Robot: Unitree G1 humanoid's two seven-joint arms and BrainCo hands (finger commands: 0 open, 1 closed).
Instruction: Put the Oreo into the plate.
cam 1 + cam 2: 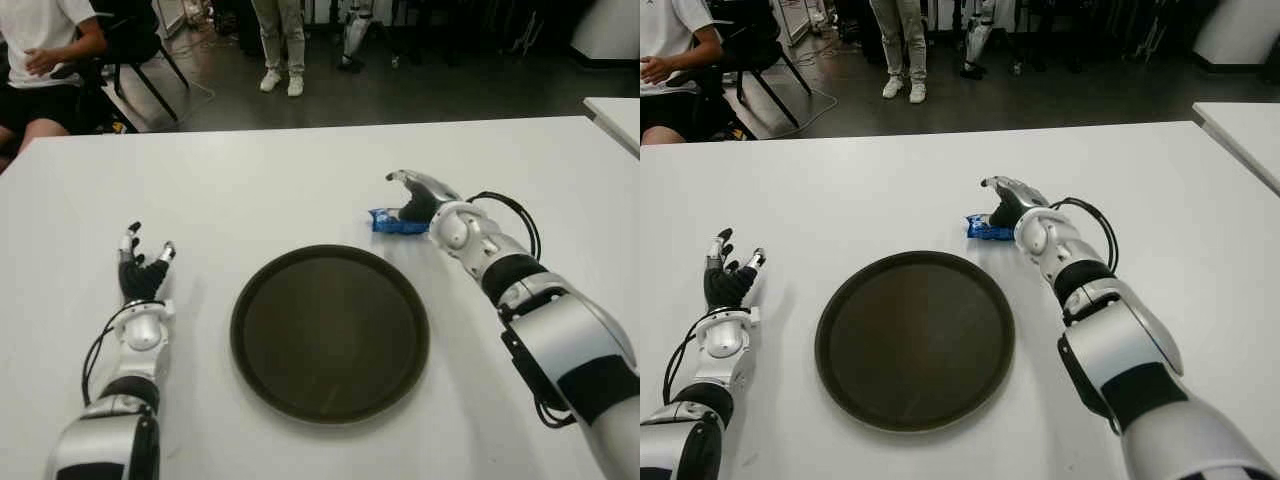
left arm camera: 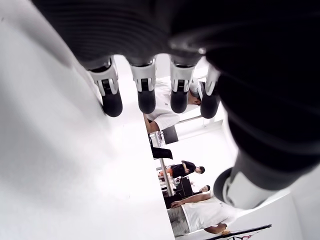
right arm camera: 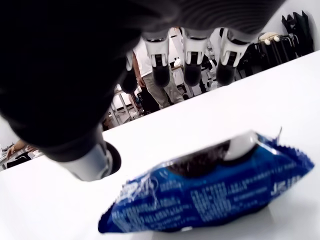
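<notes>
Blue crinkly Oreo packet (image 3: 210, 192) lies under the right robot hand (image 1: 415, 195) (fingers spread, ungrasped), beside round plate (image 1: 330, 330).

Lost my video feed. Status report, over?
Right hand open over the Oreo packet, no grasp yet. Left hand open, idle left of the plate. Packet on table beyond plate; nothing between them.
</notes>
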